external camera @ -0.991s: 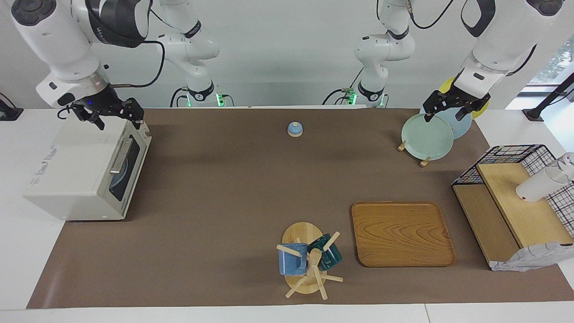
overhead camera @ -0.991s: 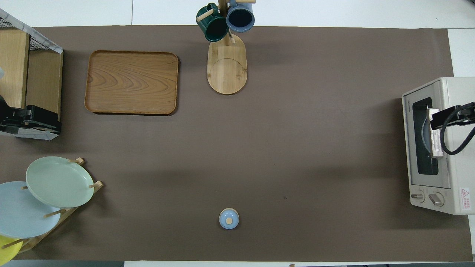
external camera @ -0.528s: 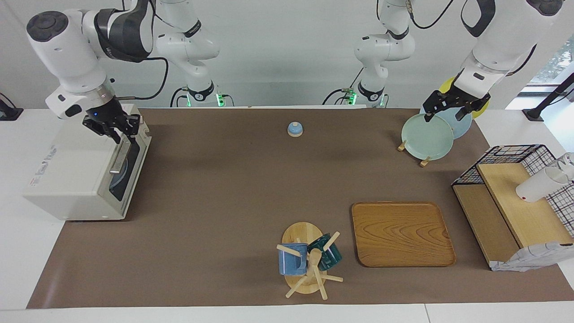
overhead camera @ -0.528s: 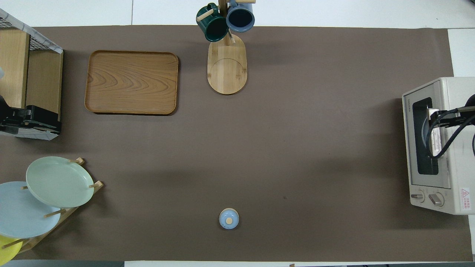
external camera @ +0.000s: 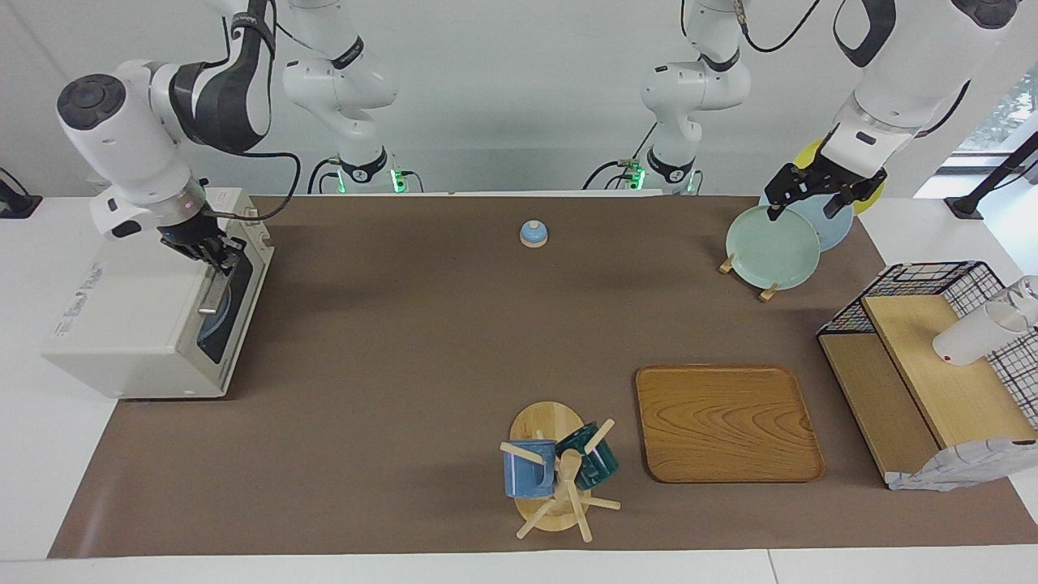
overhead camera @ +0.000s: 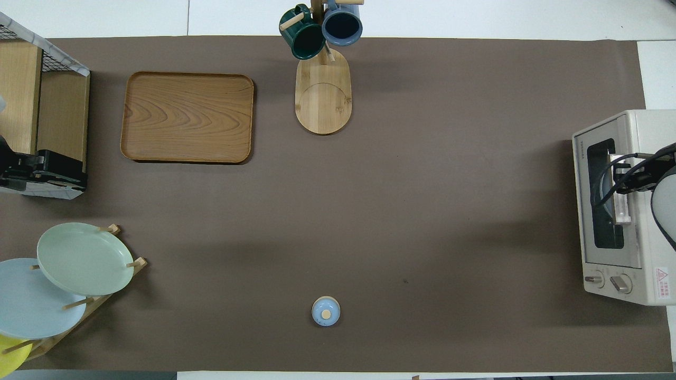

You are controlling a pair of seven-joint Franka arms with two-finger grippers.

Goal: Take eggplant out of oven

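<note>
The cream-white oven (external camera: pixel 130 324) stands at the right arm's end of the table, its dark glass door shut; it also shows in the overhead view (overhead camera: pixel 647 211). The eggplant is hidden; only a pale bluish plate shows through the door glass. My right gripper (external camera: pixel 215 253) is down at the upper end of the metal bar handle (external camera: pixel 212 290) on the door, and in the overhead view (overhead camera: pixel 624 175) it sits on the handle (overhead camera: pixel 623 211). My left gripper (external camera: pixel 803 207) is open and empty, held over the plate rack, and waits there.
A green plate (external camera: pixel 772 246) and other plates stand in a rack at the left arm's end. A black wire basket shelf (external camera: pixel 932 357) holds a white cup (external camera: pixel 977 332). A wooden tray (external camera: pixel 727 422), a mug tree (external camera: pixel 559 474) and a small blue knobbed lid (external camera: pixel 534 234) are on the brown mat.
My right gripper has come down from over the oven's top edge onto the door handle, turning as it went. The left arm has not moved.
</note>
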